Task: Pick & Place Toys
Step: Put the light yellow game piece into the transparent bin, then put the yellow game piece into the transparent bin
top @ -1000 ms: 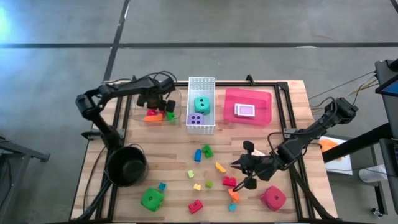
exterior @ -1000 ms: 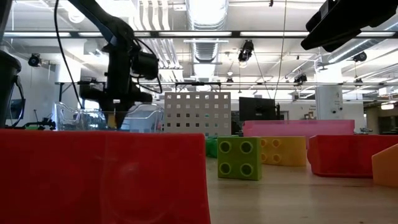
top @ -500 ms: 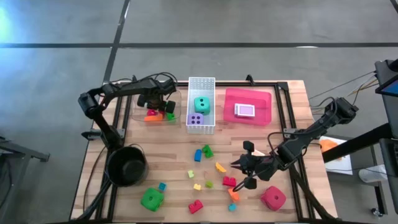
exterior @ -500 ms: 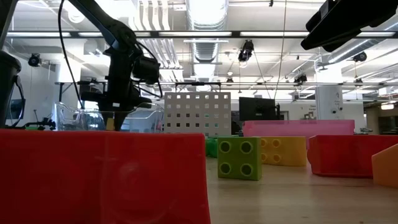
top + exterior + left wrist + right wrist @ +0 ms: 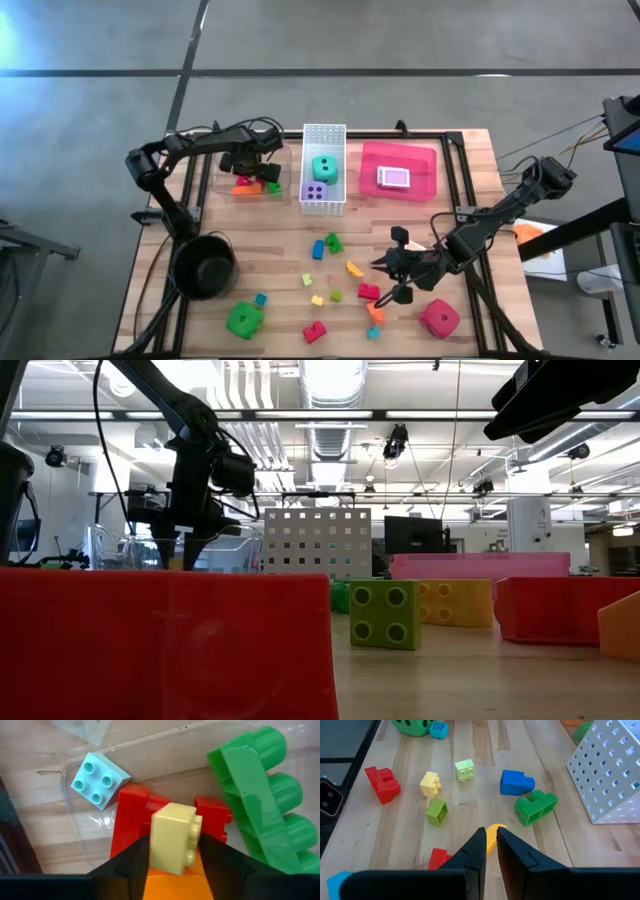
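The left gripper (image 5: 262,172) hangs over the clear container (image 5: 222,172) at the far left of the table, and its fingers are opening around a pale yellow brick (image 5: 173,839) (the left wrist view shows the brick between the two dark fingers). Under that brick lie a red brick (image 5: 131,831), an orange brick (image 5: 175,882), a green brick (image 5: 260,795) and a light blue brick (image 5: 97,779), all inside the container. Compared with a second ago, the left arm has shifted slightly: in the low view its gripper (image 5: 185,545) has sunk a little and now shows its tips spread in a fork shape, while in the high view the wrist has moved only a touch. The right gripper (image 5: 390,280) has not changed place; it sits low over the table near the front right, its fingers almost closed with only a thin gap and nothing between them, just above a yellow-orange brick (image 5: 491,834). The loose toys on the table lie as before: a blue brick (image 5: 515,782), a green double brick (image 5: 536,807), a green die (image 5: 244,320) and a red die (image 5: 439,317). The teal die (image 5: 323,167) and purple die (image 5: 315,191) rest in the white basket (image 5: 324,132), and a card pack (image 5: 394,177) lies in the pink tray (image 5: 425,160).
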Robot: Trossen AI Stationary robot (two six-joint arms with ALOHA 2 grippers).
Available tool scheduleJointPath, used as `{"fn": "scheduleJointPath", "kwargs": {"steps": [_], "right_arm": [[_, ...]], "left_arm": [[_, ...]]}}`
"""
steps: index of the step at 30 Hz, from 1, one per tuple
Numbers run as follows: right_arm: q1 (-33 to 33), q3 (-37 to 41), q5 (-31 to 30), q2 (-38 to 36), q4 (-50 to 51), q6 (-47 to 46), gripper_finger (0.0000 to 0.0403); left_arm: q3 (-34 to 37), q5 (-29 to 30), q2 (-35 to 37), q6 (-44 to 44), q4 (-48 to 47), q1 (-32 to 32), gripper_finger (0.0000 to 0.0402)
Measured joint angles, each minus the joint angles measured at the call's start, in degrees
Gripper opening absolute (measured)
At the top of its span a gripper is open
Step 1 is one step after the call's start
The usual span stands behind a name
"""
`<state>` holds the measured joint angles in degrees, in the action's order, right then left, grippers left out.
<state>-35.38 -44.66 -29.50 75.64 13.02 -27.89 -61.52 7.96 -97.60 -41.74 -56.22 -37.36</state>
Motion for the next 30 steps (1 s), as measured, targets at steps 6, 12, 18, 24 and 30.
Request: {"fn": "scheduleJointPath", "kwargs": {"steps": [6,12,18,24,30], "right_arm": [[0.00,0.00,0.00,0.00,-0.02,0.01,0.0038],[0.00,-0.02,0.00,-0.02,-0.02,0.01,0.0038],[0.00,-0.02,0.00,-0.02,0.00,0.01,0.0038],[0.00,-0.04,0.00,-0.02,0.00,0.01,0.0038],[0.02,-0.04,0.00,-0.02,0.04,0.01,0.0038]], "left_arm": [[0.00,-0.93,0.02,0.95,0.01,0.00,0.0220],[0.00,-1.13,0.04,0.09,-0.12,0.00,0.0277],[0.00,-4.45,0.04,1.23,-0.23,0.00,0.0336],[0.10,-13.18,0.12,1.58,-0.64,0.04,0.0372],[-1.29,-13.50,1.99,5.07,-1.56,0.15,0.0379]]}}
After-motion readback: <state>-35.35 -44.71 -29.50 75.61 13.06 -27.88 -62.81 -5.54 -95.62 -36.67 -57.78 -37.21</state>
